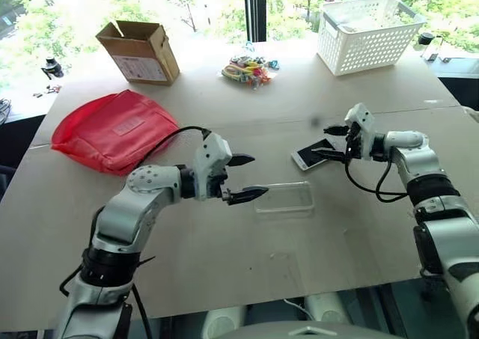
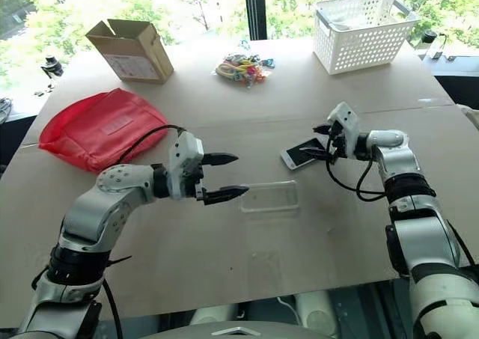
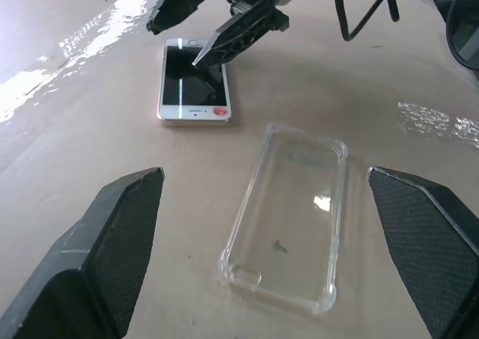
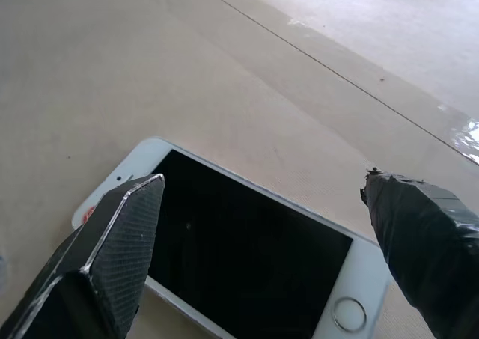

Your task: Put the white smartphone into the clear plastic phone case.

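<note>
Case empty; phone outside it; both grippers spread, holding nothing.

On the table I count one white smartphone, lying screen up, and one clear plastic phone case, lying apart from it. There is one red fabric pouch, one open cardboard box and one white plastic basket with latticed walls. Between the box and the basket sits one small heap of colourful bits; how many pieces are in it I cannot tell. Two robot grippers are over the table, the left gripper and the right gripper, each with two black fingers, so four fingers in all.
</note>
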